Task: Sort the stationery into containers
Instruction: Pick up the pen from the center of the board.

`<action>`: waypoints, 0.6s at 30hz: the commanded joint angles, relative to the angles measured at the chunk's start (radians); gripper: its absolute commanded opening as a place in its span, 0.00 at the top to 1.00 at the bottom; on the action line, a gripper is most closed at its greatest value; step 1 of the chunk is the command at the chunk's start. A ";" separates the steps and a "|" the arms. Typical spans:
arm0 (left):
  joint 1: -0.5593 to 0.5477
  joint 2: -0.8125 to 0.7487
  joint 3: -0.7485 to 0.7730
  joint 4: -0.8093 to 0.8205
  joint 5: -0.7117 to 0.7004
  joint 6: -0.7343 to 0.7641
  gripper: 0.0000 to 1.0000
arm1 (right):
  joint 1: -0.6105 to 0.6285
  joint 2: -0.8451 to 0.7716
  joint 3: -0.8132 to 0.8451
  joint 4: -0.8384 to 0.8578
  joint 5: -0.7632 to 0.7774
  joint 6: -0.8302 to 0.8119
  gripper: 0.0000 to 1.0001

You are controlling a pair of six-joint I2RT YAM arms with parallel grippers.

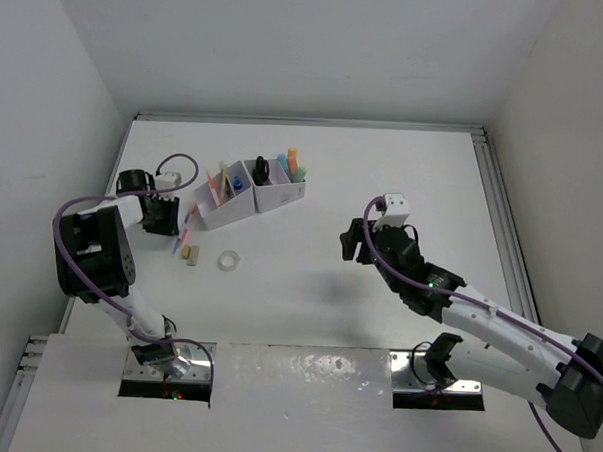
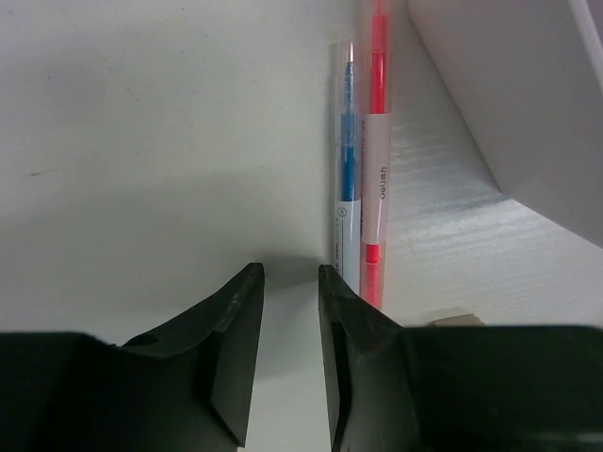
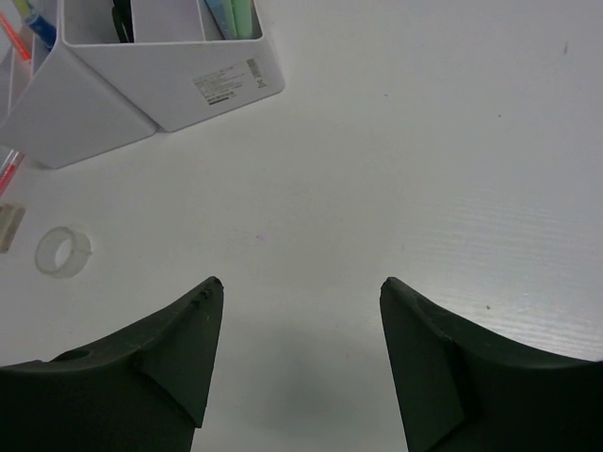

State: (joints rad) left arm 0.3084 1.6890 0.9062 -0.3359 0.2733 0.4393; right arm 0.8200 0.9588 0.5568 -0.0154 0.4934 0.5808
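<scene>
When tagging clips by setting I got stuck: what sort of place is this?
Most likely a robotics lab test cell: a bare white table boxed in by plain white walls, two robot arms bolted at its near edge, and a desk organiser with loose pens staged on it.

White table (image 1: 404, 170), pale walls (image 1: 289, 45)

top: overhead, whole table (image 1: 383, 190) | left wrist: close, low | right wrist: higher, shares organiser (image 1: 248, 199) with top
</scene>
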 commanded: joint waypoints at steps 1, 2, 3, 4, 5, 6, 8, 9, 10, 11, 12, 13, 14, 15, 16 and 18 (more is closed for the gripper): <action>-0.005 -0.023 -0.012 0.054 0.018 -0.020 0.73 | -0.002 -0.028 -0.005 0.019 -0.001 0.040 0.34; -0.005 -0.034 -0.009 0.055 0.017 -0.022 0.73 | -0.002 -0.028 -0.005 0.019 -0.003 0.045 0.34; -0.006 -0.040 -0.012 0.063 0.020 -0.030 0.73 | -0.001 -0.031 -0.005 0.019 -0.009 0.048 0.34; -0.005 -0.058 -0.013 0.066 0.020 -0.033 0.73 | -0.002 -0.031 -0.001 0.019 -0.012 0.048 0.34; -0.005 -0.069 -0.015 0.070 0.030 -0.033 0.73 | -0.001 -0.029 0.000 0.019 -0.015 0.048 0.34; -0.006 -0.081 -0.018 0.083 0.035 -0.033 0.73 | -0.002 -0.028 0.002 0.019 -0.018 0.048 0.34; -0.021 -0.110 -0.036 0.098 0.030 -0.021 0.73 | 0.001 -0.025 0.005 0.019 -0.019 0.050 0.35; -0.029 -0.114 -0.052 0.107 0.029 -0.013 0.73 | 0.001 -0.019 0.008 -0.006 -0.019 0.050 0.35; -0.031 -0.108 -0.055 0.110 0.027 -0.005 0.73 | 0.002 -0.015 0.014 -0.011 -0.019 0.053 0.35; -0.031 -0.100 -0.055 0.115 0.020 -0.005 0.73 | 0.001 -0.009 0.020 -0.018 -0.022 0.056 0.35; -0.031 -0.094 -0.056 0.118 0.018 -0.007 0.73 | 0.002 -0.005 0.023 -0.021 -0.029 0.057 0.35; -0.032 -0.081 -0.058 0.120 0.015 -0.005 0.73 | 0.002 0.003 0.031 -0.024 -0.033 0.059 0.36; -0.032 -0.077 -0.059 0.118 0.014 -0.005 0.73 | 0.002 0.006 0.034 -0.029 -0.041 0.060 0.36; -0.034 -0.072 -0.062 0.124 0.012 -0.002 0.73 | 0.002 0.006 0.035 -0.032 -0.041 0.062 0.36; -0.034 -0.065 -0.066 0.130 0.010 0.002 0.73 | 0.002 0.012 0.035 -0.032 -0.044 0.062 0.36; -0.040 -0.045 -0.064 0.141 -0.006 0.004 0.73 | 0.002 0.014 0.028 -0.038 -0.039 0.063 0.36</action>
State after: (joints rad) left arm 0.2806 1.6203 0.8463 -0.2459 0.2771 0.4255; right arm 0.8204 0.9680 0.5556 -0.0555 0.4625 0.6296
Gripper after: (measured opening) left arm 0.269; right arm 0.645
